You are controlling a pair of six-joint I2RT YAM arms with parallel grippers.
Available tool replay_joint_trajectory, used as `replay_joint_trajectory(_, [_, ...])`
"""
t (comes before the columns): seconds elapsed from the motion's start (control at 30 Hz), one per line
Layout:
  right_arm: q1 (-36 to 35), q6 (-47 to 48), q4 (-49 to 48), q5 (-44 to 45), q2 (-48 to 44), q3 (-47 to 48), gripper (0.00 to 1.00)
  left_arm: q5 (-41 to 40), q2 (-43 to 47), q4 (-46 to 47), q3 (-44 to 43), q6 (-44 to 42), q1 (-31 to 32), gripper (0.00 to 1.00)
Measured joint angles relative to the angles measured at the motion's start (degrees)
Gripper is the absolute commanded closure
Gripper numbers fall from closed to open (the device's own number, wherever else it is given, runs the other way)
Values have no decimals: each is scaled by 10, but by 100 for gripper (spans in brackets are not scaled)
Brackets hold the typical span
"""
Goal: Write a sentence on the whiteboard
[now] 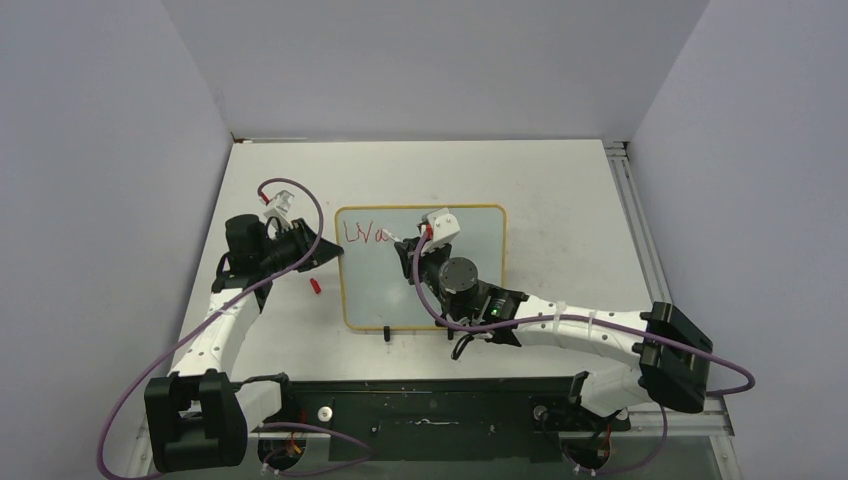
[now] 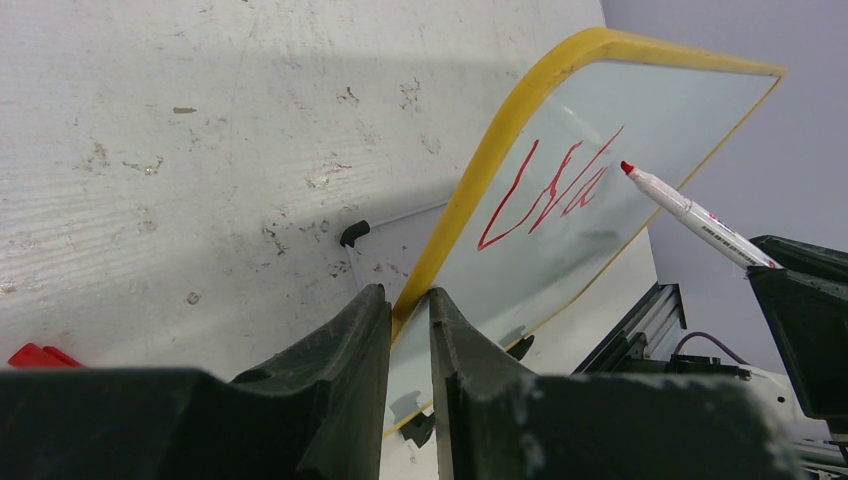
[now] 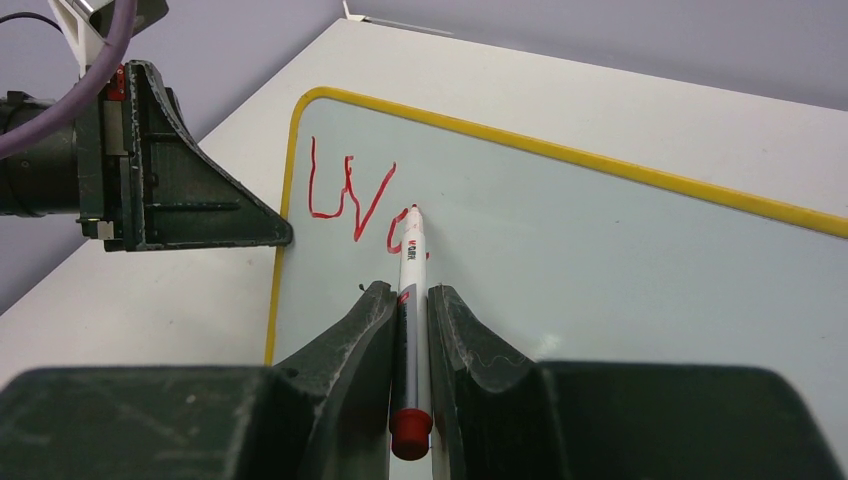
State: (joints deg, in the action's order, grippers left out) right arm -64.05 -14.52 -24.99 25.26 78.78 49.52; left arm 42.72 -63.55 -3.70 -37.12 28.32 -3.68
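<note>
The whiteboard (image 1: 375, 290) stands at a slant on the table, pale with a yellow frame. Red letters "Wa" (image 1: 365, 234) stand at its upper left, and they also show in the left wrist view (image 2: 545, 195) and the right wrist view (image 3: 350, 195). My left gripper (image 1: 325, 250) is shut on the board's left frame edge (image 2: 440, 245). My right gripper (image 1: 405, 252) is over the board, shut on a white marker (image 3: 411, 270) with a red end. The marker tip (image 3: 413, 210) is at the letter "a". I cannot tell whether it touches the board.
A red marker cap (image 1: 315, 286) lies on the table left of the board, below my left gripper. The board's two black feet (image 1: 387, 332) point to the near edge. A metal rail (image 1: 625, 200) runs along the table's right side. Grey walls enclose the table.
</note>
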Motion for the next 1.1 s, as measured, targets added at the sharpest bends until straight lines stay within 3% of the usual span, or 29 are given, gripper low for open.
replay_joint_trajectory(1.1, [2,-17,2,24,-19,-32,95,-3,0,0,0,0,0,81])
